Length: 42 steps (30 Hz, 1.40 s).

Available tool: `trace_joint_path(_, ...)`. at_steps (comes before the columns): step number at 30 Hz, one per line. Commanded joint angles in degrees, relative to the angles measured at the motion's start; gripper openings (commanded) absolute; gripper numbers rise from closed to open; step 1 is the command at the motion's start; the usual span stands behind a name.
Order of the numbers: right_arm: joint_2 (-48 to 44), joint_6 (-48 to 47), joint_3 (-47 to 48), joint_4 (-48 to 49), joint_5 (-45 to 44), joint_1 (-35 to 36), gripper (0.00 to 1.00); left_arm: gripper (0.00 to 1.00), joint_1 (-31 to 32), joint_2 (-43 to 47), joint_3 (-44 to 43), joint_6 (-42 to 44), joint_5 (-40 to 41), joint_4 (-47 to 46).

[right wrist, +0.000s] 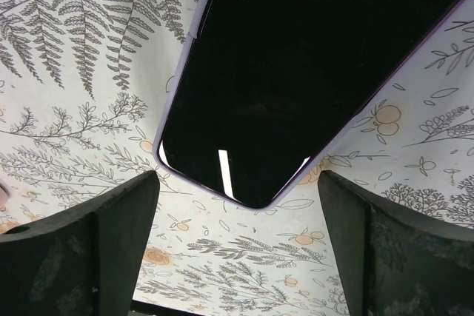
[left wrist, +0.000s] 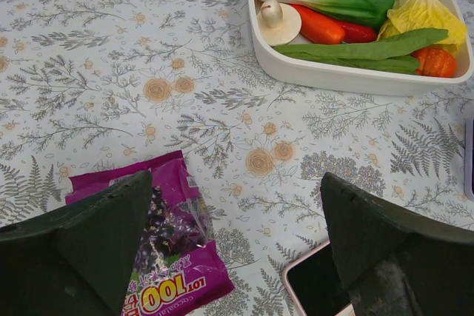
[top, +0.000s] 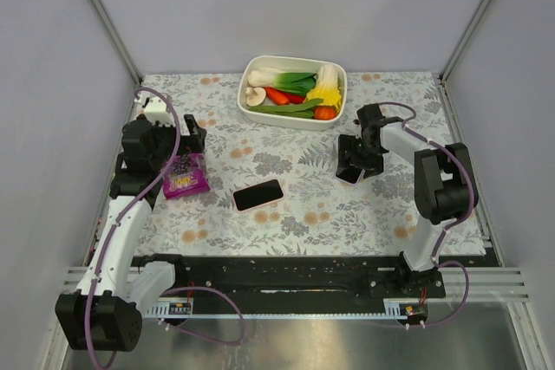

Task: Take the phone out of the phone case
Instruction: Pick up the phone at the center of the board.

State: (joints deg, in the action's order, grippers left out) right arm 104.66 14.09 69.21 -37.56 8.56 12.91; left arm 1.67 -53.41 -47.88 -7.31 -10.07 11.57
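on the right side of the flowered cloth (top: 303, 214), a phone (top: 349, 175) with a pale purple edge lies flat, its black screen up. the right gripper (top: 351, 166) hangs just over its near end with fingers spread wide, grasping nothing. near the middle of the cloth lies a dark, pink-rimmed second phone, well apart from the first. the left gripper (top: 186, 149) is released too, fingers wide above a purple snack packet (top: 185, 177). at the far edge stands a white dish (top: 286, 120) of vegetables.
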Motion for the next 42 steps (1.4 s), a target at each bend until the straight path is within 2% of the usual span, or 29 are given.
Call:
trace_joint_path(1,0.89,1.64,2.24,0.12,-1.09,0.98,0.98,0.99,-0.27,-0.12,-2.04,0.10,-0.48,-1.82)
trace_joint_path(20,6.60,3.49,10.15,-5.50,-9.68,3.88,0.99,0.99,-0.27,1.02,-2.48,-0.69,-0.83,-0.24)
trace_joint_path(25,9.33,2.18,14.28,-10.59,-8.91,3.88,1.00,0.99,-0.27,0.76,-3.62,-1.39,-1.89,1.08)
trace_joint_path(42,9.51,-1.69,13.93,-15.70,-3.82,3.97,1.00,0.99,-0.27,-2.40,-5.65,-2.36,-3.21,2.05)
